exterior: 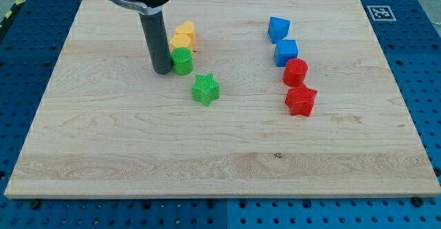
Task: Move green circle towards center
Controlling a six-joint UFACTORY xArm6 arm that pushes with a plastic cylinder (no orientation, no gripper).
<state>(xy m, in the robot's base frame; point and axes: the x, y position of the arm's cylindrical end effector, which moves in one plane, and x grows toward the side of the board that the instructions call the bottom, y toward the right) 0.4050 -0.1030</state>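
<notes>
The green circle (pixel 182 61) stands on the wooden board (pixel 220 153), left of the board's middle and toward the view's top. My tip (pixel 162 70) rests on the board right against the circle's left side, touching or nearly touching it. The dark rod rises from there to the view's top edge. A green star (pixel 205 89) lies just below and right of the circle.
Two yellow blocks (pixel 183 36) sit above the green circle, only the nearer one touching it. On the right stand a blue block (pixel 278 29), a blue cube (pixel 286 52), a red circle (pixel 295 71) and a red star (pixel 300 100) in a column.
</notes>
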